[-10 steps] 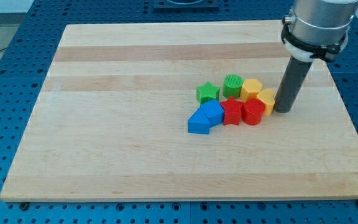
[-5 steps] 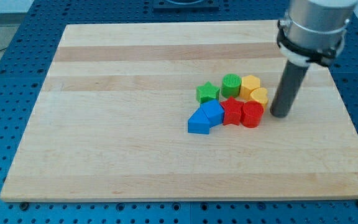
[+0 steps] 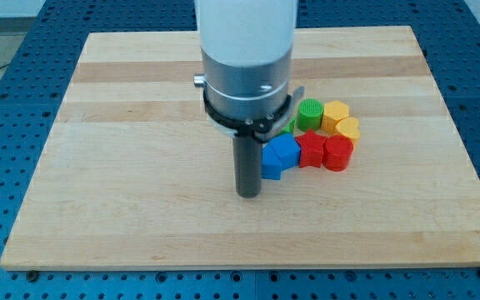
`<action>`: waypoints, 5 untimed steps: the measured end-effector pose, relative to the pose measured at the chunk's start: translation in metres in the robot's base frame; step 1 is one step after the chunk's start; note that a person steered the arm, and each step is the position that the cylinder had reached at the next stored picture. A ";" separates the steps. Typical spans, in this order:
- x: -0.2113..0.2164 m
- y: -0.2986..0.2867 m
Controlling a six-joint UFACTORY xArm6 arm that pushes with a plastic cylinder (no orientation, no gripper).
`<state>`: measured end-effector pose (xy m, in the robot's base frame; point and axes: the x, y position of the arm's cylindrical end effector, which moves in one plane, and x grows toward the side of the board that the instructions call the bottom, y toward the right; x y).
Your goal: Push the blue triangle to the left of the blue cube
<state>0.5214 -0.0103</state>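
Observation:
My tip (image 3: pixel 248 194) rests on the board just left of the blue blocks. The rod stands against the left side of the blue triangle (image 3: pixel 271 167) and hides part of it. The blue cube (image 3: pixel 286 150) sits directly to the triangle's upper right, touching it. Whether the rod touches the triangle cannot be told for sure.
A red star-like block (image 3: pixel 311 150) and a red cylinder (image 3: pixel 338 153) sit to the right of the blue cube. A green cylinder (image 3: pixel 310 112) and two yellow blocks (image 3: pixel 336 115) (image 3: pixel 348 128) lie above them. A green block (image 3: pixel 288 126) is mostly hidden behind the arm.
The arm has swung from the right side of the cluster over to its left. One yellow block shifted slightly up-left earlier. The blue blocks look unmoved.

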 end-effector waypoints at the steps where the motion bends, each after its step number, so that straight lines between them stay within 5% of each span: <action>1: -0.013 -0.004; 5: -0.030 -0.002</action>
